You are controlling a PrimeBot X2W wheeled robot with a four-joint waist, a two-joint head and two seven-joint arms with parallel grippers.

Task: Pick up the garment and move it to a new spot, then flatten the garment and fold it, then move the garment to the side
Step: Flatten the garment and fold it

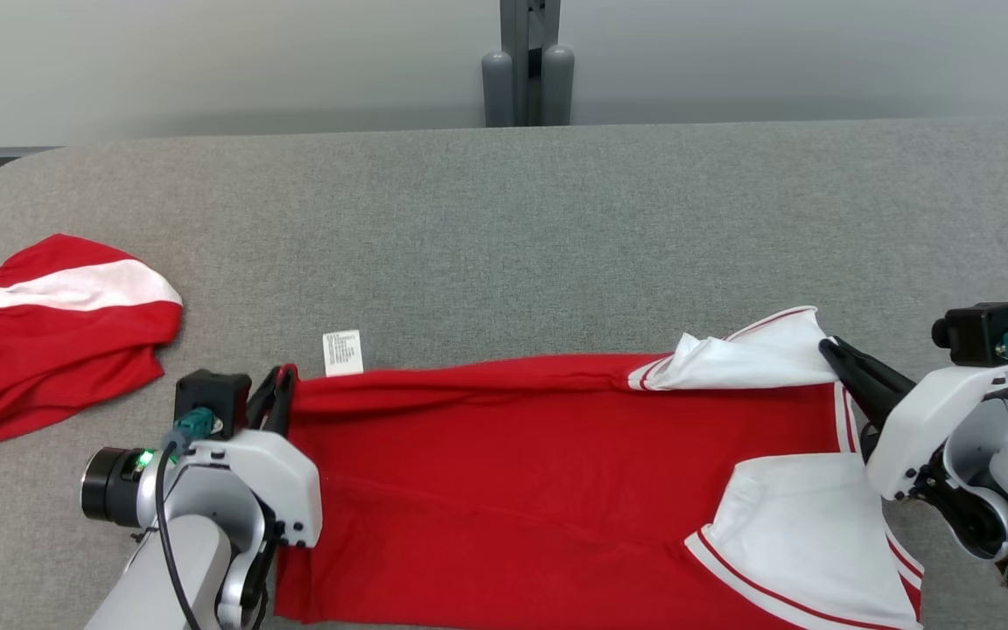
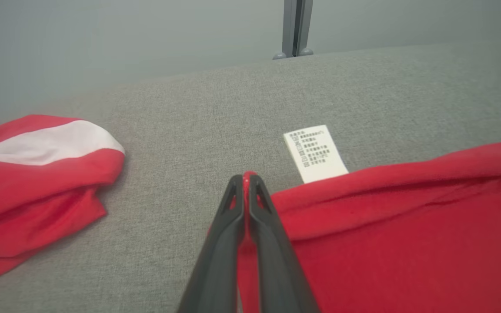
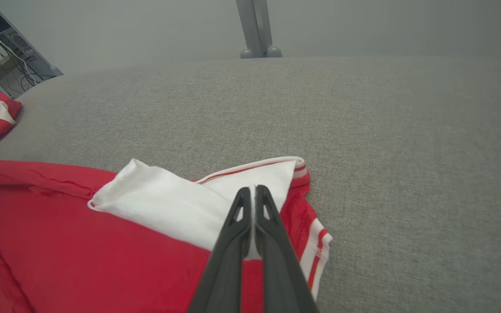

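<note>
The only print I can find is on a white label (image 2: 315, 154) that sticks out from the far edge of the red garment (image 2: 407, 226), above the grey table (image 2: 215, 113). In the left wrist view I make out a short heading with about six rows under it, each a small boxed symbol with a few characters beside it. They are too small for me to read. From the head view the print is only faint grey lines.

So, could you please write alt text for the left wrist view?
The left tool, shut, pinches a corner of the red garment above a grey table. Its white care label sticks out; a second garment lies at left.
</note>
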